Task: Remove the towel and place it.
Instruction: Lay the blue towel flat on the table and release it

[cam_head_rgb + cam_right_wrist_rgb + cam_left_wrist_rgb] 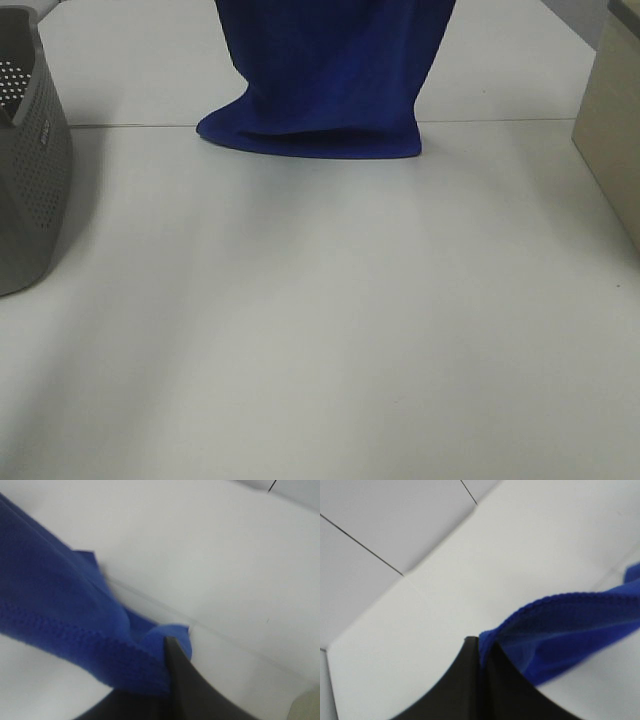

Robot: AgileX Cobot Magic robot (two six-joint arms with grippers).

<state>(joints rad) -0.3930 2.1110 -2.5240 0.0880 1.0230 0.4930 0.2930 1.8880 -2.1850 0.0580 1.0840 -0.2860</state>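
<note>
A plain white table [320, 330] carries a grey basket [30, 170] at its left edge and a beige box [610, 130] at its right. The towel [330, 70] hangs at the far middle, and its lower edge rests crumpled on the table. The left pincer [479, 647] and right pincer [169, 647] are each clamped on its stitched edge. To lay it well, both should probably travel toward the bare near side at one pace, lowering together so the cloth spreads flat.

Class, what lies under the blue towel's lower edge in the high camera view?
The towel hangs down, its lower edge bunched on the white table. Only tabletop shows around that edge. Whatever the folded cloth covers cannot be seen.
</note>
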